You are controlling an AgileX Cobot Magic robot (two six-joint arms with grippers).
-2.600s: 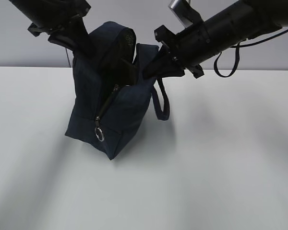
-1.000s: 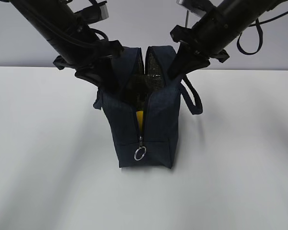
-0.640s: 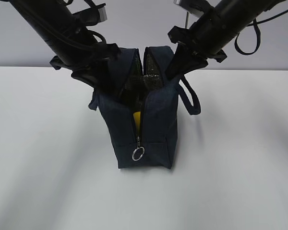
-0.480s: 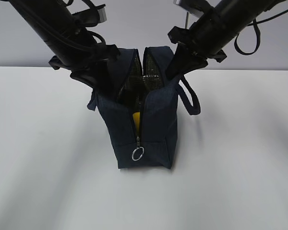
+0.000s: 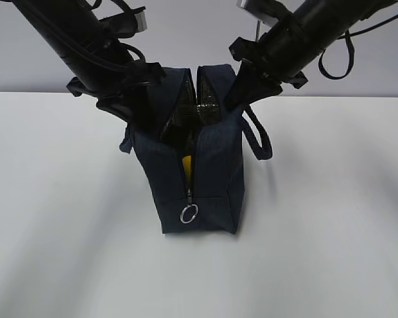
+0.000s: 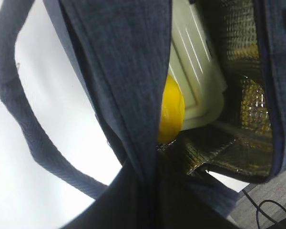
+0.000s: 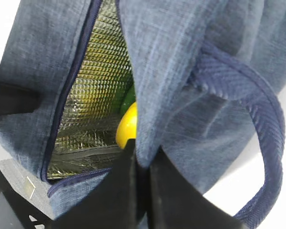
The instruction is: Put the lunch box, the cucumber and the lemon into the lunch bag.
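Two grippers, left [image 6: 152, 200] & right [image 7: 138, 191], pinch lunch bag [image 5: 212, 179] rims; ext. view shows lemon [image 5: 186, 165], left wrist adds lunch box [image 6: 200, 71].

lemon [image 6: 172, 110]: mostly hid behind bag wall
lunch box [image 6: 195, 62]: top cut by frame edge
cucumber [image 7: 128, 100]: only a green sliver shows
arms: upper parts out of frame
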